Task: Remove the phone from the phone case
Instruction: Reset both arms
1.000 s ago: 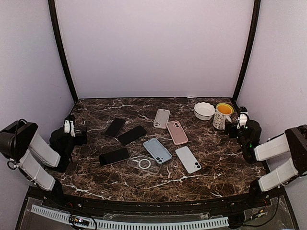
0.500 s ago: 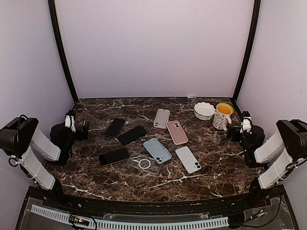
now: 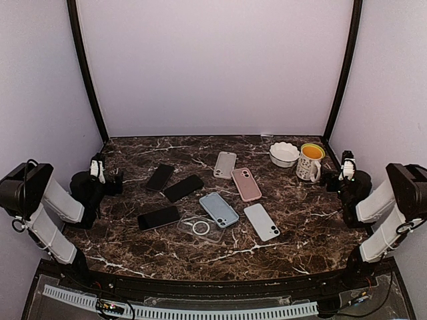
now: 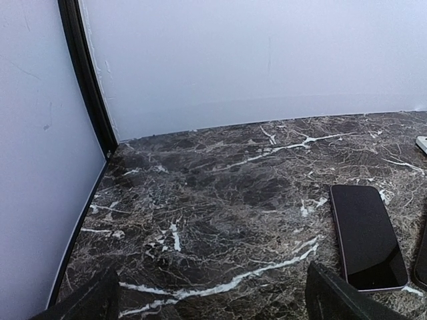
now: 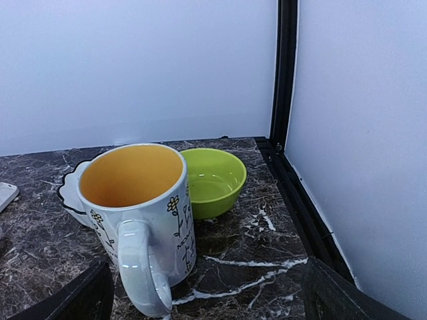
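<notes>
Jaws on both arms are standing fully open and gripping nothing, the left arm [image 3: 80, 193] hanging by the left edge of the tabletop [image 3: 300, 247], the right arm [image 3: 353, 193] hanging near the flowered mug [image 5: 137, 213] and green bowl [image 5: 212, 179]. Mid-tabletop, a light blue phone case [image 3: 219, 209] is lying back-up just beside a clear case [image 3: 199, 228], with a pink case [image 3: 246, 184] lying behind it, a white phone [image 3: 261, 222] to its right and a black phone [image 3: 159, 218] left of the clear case
</notes>
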Robot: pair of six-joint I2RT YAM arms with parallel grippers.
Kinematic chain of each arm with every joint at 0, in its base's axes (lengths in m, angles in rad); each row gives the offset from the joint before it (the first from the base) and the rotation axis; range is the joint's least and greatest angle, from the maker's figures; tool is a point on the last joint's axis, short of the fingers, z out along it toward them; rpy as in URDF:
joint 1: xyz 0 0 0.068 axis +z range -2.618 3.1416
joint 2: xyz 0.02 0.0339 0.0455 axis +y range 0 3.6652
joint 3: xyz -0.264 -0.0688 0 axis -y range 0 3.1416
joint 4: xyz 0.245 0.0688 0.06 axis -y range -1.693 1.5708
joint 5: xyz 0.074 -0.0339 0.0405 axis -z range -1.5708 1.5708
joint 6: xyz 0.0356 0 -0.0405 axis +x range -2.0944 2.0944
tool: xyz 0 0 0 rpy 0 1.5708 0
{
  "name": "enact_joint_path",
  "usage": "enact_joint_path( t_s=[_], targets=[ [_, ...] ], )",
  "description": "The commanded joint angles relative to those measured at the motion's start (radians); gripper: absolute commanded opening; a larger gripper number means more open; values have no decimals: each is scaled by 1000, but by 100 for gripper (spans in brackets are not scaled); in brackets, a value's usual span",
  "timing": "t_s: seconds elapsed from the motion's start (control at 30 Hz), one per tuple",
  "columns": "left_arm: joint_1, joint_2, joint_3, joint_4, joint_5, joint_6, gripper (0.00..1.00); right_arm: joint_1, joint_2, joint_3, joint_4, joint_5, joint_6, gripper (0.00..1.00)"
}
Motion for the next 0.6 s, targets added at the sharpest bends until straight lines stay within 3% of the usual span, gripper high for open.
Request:
enact_joint_path(
  t_s=[0.0,0.57],
  targets=[
    [6,-17,8,3,6,-4,99,-1,-2,8,41,-9,13,99],
    [6,-17,10,2,14,-5,99,-1,-2,-3,62,-51,-4,99]
  ],
)
